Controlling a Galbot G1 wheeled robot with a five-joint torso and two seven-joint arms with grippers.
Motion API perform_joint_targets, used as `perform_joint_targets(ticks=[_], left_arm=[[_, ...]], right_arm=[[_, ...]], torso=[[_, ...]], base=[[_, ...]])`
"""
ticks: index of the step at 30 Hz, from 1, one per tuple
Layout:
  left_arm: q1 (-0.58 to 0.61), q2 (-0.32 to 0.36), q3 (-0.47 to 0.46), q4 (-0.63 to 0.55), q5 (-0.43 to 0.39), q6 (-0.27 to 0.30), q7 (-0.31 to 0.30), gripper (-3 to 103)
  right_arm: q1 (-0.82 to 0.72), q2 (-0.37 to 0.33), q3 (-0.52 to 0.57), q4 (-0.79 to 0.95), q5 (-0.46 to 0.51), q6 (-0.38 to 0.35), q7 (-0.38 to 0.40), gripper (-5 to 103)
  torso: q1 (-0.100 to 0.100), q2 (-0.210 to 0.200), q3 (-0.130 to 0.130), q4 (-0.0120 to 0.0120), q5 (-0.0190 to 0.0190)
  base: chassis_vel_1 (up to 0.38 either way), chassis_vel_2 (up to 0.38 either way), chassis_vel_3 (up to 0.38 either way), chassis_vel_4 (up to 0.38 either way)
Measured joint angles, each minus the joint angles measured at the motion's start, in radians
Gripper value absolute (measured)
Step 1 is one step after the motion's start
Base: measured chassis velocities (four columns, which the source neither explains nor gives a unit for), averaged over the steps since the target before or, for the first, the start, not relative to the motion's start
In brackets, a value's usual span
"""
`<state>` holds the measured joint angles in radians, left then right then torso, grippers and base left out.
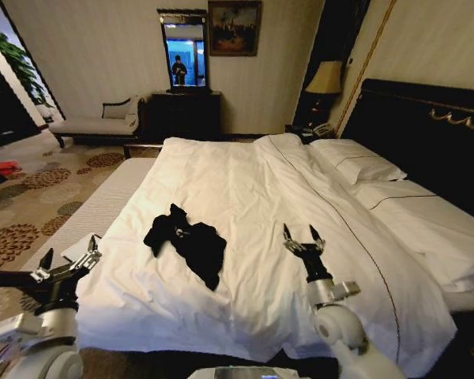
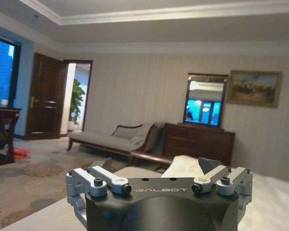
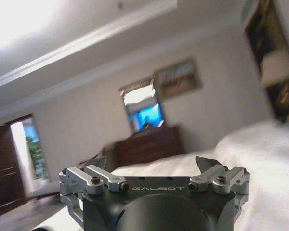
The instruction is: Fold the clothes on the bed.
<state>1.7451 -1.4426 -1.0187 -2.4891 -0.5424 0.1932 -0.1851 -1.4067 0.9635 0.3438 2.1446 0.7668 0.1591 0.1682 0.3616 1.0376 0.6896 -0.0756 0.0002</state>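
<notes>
Jaws spread wide and empty on both grippers. Left gripper (image 1: 69,259): at the bed's near left edge, 8 o'clock of the T-shirt. Right gripper (image 1: 302,236): over the white duvet (image 1: 245,189), 3 o'clock of the T-shirt. Black T-shirt (image 1: 191,244): crumpled heap, near-centre of the bed (image 1: 426,126), apart from both grippers.

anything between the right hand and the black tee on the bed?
Nothing but bare, wrinkled white duvet between the right hand and the black T-shirt, per the head view.
</notes>
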Motion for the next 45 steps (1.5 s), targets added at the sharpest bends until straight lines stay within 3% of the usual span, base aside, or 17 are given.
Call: perform_joint_targets(ticks=[2,8,12,16,17,18,21,34,38,43,45], left_arm=[[-0.005,0.003,0.000,-0.013,-0.016,0.018,0.004,100],[-0.007,0.013,-0.010,-0.016,-0.065,0.017,0.027,100],[-0.008,0.028,-0.034,-0.016,-0.125,0.004,0.025,100],[0.048,0.077,-0.084,-0.015,-0.136,-0.003,0.017,100],[0.048,0.077,-0.084,-0.015,-0.136,-0.003,0.017,100],[0.064,0.093,-0.103,-0.014,-0.141,-0.003,0.013,100],[0.075,0.103,-0.120,-0.013,-0.140,-0.002,0.007,100],[0.119,0.066,-0.160,-0.012,-0.114,-0.001,-0.014,100],[0.106,0.078,-0.145,0.003,-0.112,0.017,-0.016,100],[-0.007,0.165,-0.074,0.092,-0.143,0.072,-0.009,100],[-0.075,0.226,-0.033,0.149,-0.198,0.093,-0.002,100]], right_arm=[[0.083,-0.034,-0.079,-0.033,0.098,-0.020,0.012,100],[0.299,-0.019,-0.284,-0.143,0.213,-0.066,0.079,100],[0.411,0.050,-0.402,-0.243,0.238,-0.091,0.129,100],[0.514,0.220,-0.508,-0.353,0.208,-0.092,0.133,100],[0.514,0.220,-0.508,-0.353,0.208,-0.092,0.133,100],[0.547,0.280,-0.539,-0.384,0.212,-0.090,0.118,100],[0.597,0.359,-0.587,-0.438,0.213,-0.079,0.072,100],[0.652,0.491,-0.660,-0.566,0.196,-0.085,0.079,100],[0.637,0.478,-0.626,-0.538,0.175,-0.090,0.089,100],[0.569,0.416,-0.502,-0.474,0.071,-0.086,0.093,100],[0.529,0.384,-0.426,-0.453,0.030,-0.083,0.103,100]], torso=[[0.000,0.000,0.000,0.0000,-0.0002],[0.000,0.000,0.000,0.0003,-0.0003],[0.000,0.000,0.000,0.0000,-0.0005],[0.000,0.000,0.000,0.0006,-0.0001],[0.000,0.000,0.000,0.0006,-0.0001],[0.000,0.000,0.000,0.0006,-0.0006],[0.000,0.000,0.000,0.0001,-0.0009],[0.000,0.000,0.000,0.0005,-0.0004],[0.000,0.000,0.000,0.0003,0.0000],[0.000,0.000,0.000,-0.0002,-0.0002],[0.000,0.000,0.000,-0.0002,-0.0001]], base=[[0.000,0.000,0.000,0.000],[0.000,0.000,0.000,0.000],[0.000,0.000,0.000,0.000],[0.000,0.000,0.000,0.000],[0.000,0.000,0.000,0.000],[0.000,0.000,0.000,0.000],[0.000,0.000,0.000,0.000],[0.000,0.000,0.000,0.000],[0.000,0.000,0.000,0.000],[0.000,0.000,0.000,0.000],[0.000,0.000,0.000,0.000]])
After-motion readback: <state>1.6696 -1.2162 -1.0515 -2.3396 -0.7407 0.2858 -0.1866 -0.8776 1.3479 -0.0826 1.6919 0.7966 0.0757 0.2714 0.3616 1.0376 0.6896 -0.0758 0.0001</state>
